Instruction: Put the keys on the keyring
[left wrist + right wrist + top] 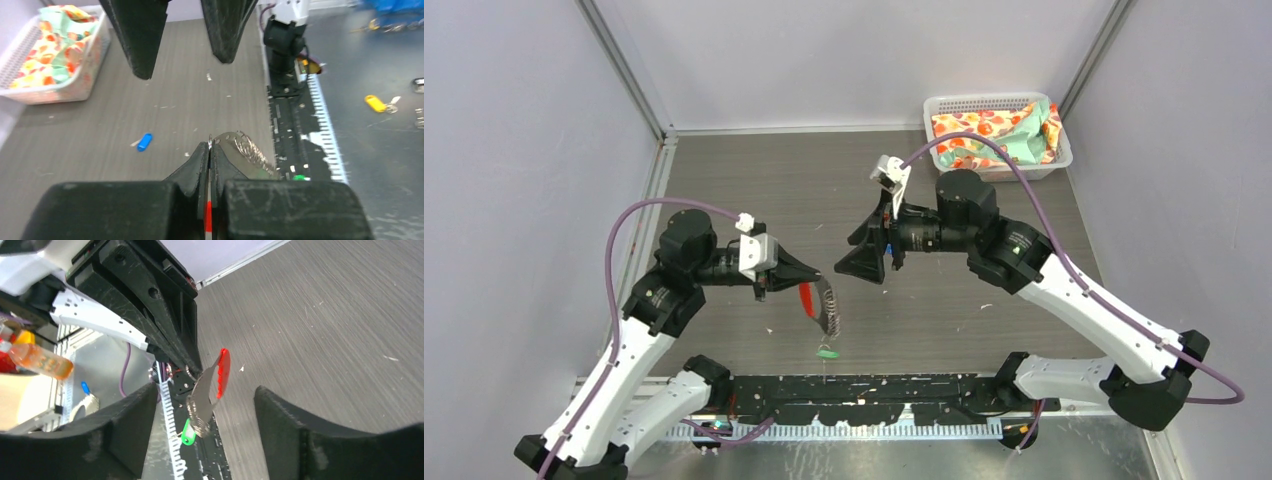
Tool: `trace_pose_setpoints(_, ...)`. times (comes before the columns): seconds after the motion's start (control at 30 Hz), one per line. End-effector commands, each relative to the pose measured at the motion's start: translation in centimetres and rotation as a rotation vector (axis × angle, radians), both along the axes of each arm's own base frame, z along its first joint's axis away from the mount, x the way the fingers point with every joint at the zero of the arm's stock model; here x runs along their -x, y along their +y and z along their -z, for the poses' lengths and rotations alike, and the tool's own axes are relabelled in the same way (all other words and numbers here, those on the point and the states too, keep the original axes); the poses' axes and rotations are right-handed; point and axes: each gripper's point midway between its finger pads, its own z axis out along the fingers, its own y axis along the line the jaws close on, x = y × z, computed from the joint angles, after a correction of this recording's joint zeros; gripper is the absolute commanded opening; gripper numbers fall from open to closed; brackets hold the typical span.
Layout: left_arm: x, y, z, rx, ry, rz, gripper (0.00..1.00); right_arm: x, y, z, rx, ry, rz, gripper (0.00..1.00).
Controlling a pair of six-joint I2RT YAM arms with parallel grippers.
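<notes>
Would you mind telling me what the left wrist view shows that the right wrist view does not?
Only the left wrist view: the blue key lying on the table and the basket of cloth. Only the right wrist view: an orange bottle. Both: the left gripper shut on the keyring, and the green key.

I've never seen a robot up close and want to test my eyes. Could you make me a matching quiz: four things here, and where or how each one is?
Things:
1. keyring
2. blue key
3. right gripper
4. basket

Places or states:
A. open, holding nothing
B. in the far right corner of the table, with patterned cloth inside
C. clamped in the shut left gripper
D. lying loose on the table

Pairs: 1-C, 2-D, 3-A, 4-B
</notes>
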Motion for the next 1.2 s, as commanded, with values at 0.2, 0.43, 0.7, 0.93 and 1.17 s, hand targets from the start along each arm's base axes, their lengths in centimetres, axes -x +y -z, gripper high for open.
trace_pose_setpoints(0.2, 2.4, -1.1, -1.9, 0.031, 0.129, 0.183, 0.00, 2.4, -0.9, -1.2, 0.010, -0.169, -0.165, 0.70)
trace_pose_setpoints(0.43, 2.5, -0.8, -2.3, 0.024, 0.104, 0.170, 0.00, 3.3, -1.5, -1.2, 0.018, -0.213, -0.212, 0.75)
trace_pose_setpoints(0.7, 2.6, -0.7, -2.4, 0.020, 0.113, 0.166, 0.00, 4.3, -0.2, -1.0, 0.027, -0.220, -0.303, 0.48)
trace_pose_setpoints(0.93, 2.5, -0.8, -2.2, 0.016, 0.118, 0.166, 0.00, 4.6, 1.8, -0.9, 0.025, -0.275, -0.303, 0.33)
trace_pose_setpoints(1.17, 2.4, -0.8, -2.5, 0.025, 0.121, 0.159, 0.00, 4.7, 3.3, -0.4, 0.055, -0.305, -0.298, 0.33)
